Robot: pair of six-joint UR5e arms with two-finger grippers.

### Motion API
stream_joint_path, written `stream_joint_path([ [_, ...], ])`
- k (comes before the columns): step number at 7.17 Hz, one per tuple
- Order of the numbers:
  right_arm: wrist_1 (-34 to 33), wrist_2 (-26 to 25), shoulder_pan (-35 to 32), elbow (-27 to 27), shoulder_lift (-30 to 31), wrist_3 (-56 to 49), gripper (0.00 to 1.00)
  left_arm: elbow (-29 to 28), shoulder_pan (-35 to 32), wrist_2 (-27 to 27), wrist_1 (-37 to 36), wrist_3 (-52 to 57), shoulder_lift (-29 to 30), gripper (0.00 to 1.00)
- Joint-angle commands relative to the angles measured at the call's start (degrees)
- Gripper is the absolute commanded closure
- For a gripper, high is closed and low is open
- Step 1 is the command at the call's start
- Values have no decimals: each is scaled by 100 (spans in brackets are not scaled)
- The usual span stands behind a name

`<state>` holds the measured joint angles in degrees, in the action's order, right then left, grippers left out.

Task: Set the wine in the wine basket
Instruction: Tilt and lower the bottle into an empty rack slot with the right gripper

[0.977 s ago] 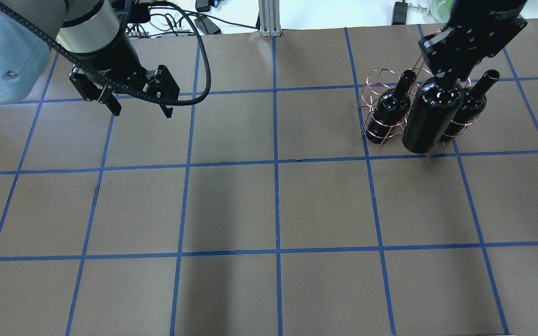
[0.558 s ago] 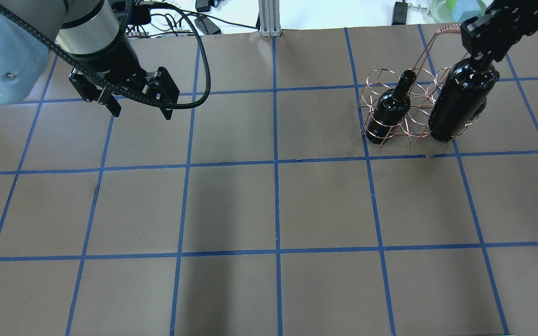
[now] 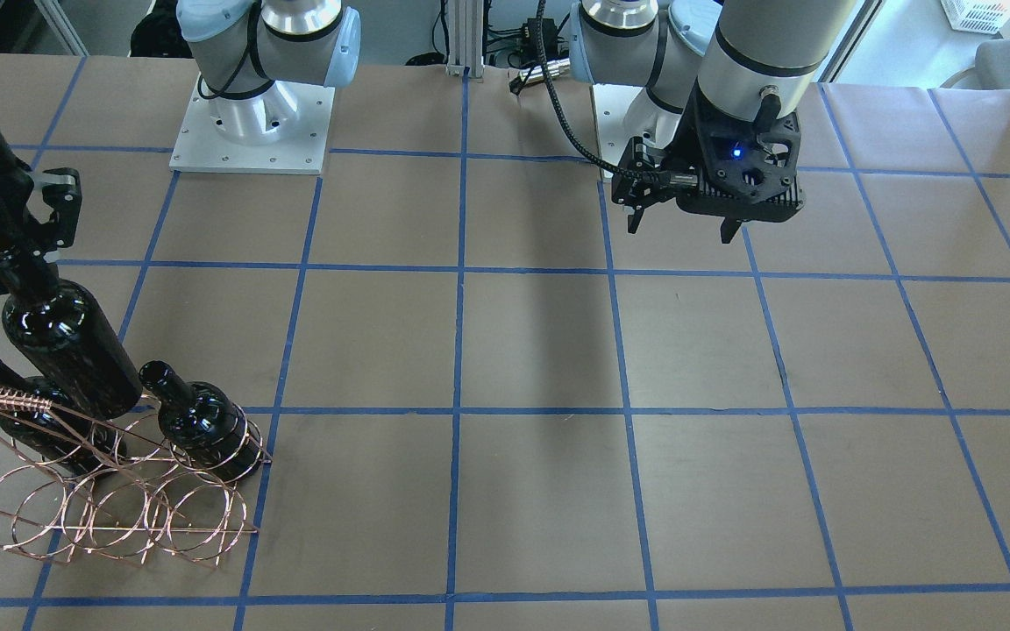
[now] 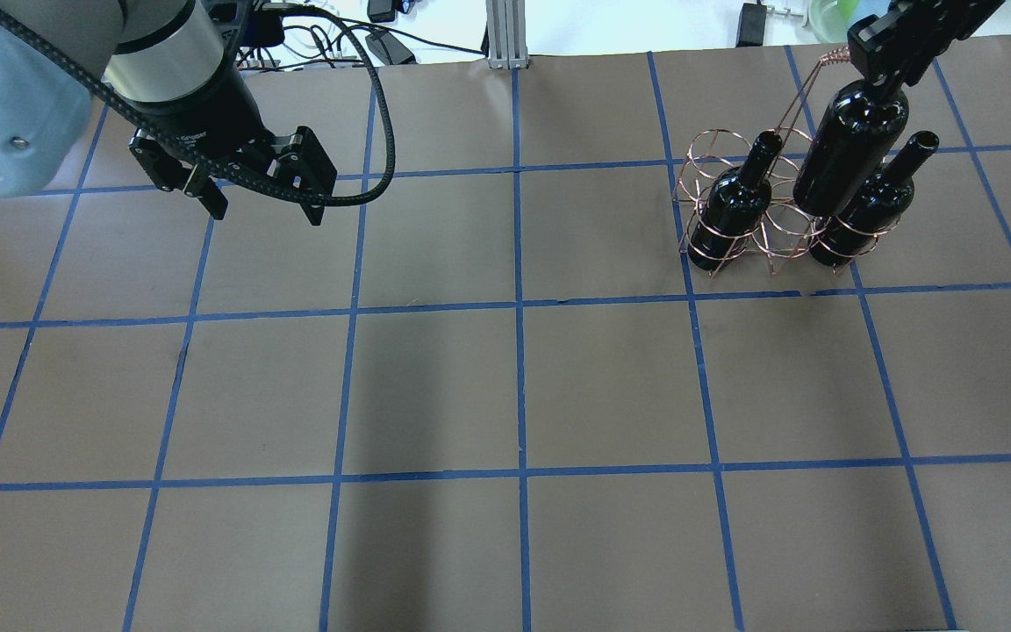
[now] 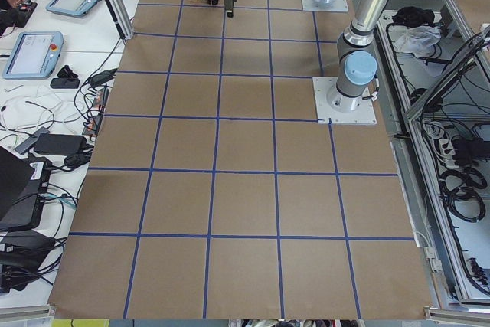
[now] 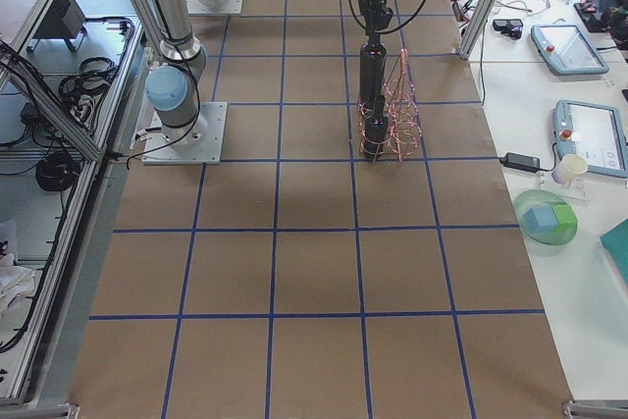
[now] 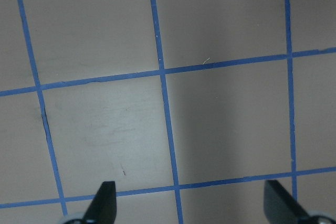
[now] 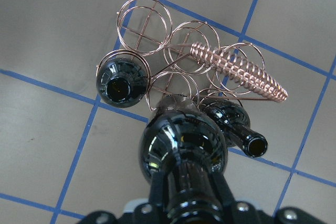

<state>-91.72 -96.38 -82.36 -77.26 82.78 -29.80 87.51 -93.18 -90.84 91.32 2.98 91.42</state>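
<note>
My right gripper (image 4: pixel 885 77) is shut on the neck of a glossy black wine bottle (image 4: pixel 848 149) and holds it neck up above the copper wire wine basket (image 4: pixel 777 241). The bottle hangs over the middle ring, between two like bottles seated in the basket, one on the left (image 4: pixel 734 206) and one on the right (image 4: pixel 870 211). The right wrist view shows the held bottle (image 8: pixel 184 150) over the rings, next to the coiled handle (image 8: pixel 239 69). Its base is hidden. My left gripper (image 4: pixel 267 212) is open and empty above the table's far left.
The basket's rings on the side away from the robot (image 3: pixel 110 517) hold nothing. Cables and a metal post (image 4: pixel 505 35) lie past the table's far edge. Tablets and a green bowl (image 6: pixel 549 223) sit on the side bench. Brown paper with a blue tape grid (image 4: pixel 519 307) covers the table.
My right gripper has carried the bottle from in front of the basket, first to the right, then farther from the robot, to above the middle ring. The left arm has not moved.
</note>
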Motion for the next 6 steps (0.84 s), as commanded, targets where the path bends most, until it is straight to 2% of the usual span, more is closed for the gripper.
stream_joint_path([
  [1, -345, 23, 0, 0, -278, -96, 100, -15, 97, -39, -9, 1, -71, 0],
  [6, -434, 32, 9, -52, -473, -202, 100, 11, 107, -39, 26, 1, -89, 0],
])
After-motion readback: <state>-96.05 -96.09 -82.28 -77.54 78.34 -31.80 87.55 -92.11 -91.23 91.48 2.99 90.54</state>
